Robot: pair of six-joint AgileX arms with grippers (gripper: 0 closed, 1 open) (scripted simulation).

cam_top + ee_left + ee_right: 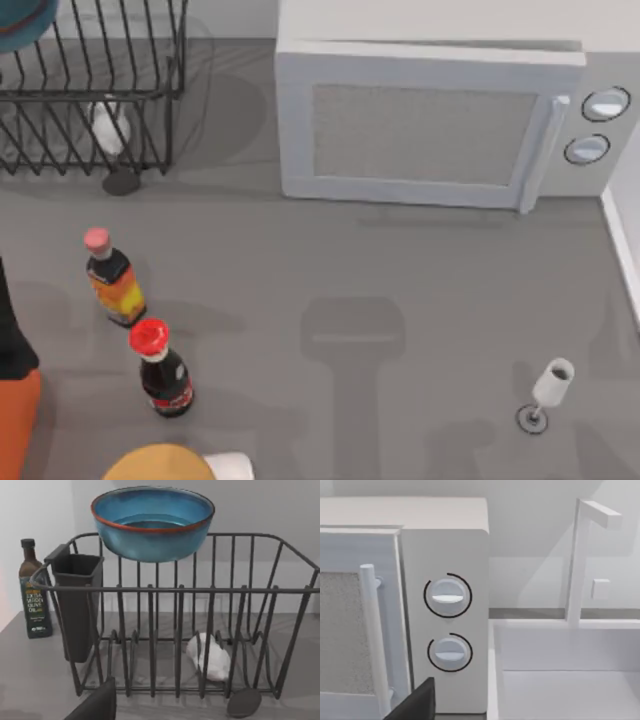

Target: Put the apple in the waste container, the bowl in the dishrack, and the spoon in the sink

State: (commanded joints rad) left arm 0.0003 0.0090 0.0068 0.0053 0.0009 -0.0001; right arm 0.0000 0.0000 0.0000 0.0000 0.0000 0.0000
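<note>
1. Seemingly, the left tool (pixel 95 705) sits low in front of the dishrack (pixel 210 589); I cannot tell whether it is spread or pressed together.
2. Beyond it, the bowl (pixel 152 522) is above the dishrack's back bars, upright, with nothing visibly holding it.
3. Judging from this, the bowl step is in hand or just finishing.
4. Next comes the apple or spoon; the sink (pixel 570 680) lies beside the microwave (pixel 445 620), near the right tool (pixel 412 705).

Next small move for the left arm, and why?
Probably draw the left hand back from the black wire dishrack: the teal-blue bowl with reddish-brown rim is up at the rack's rear top bar, apart from the hand, so that step looks finished.
</note>
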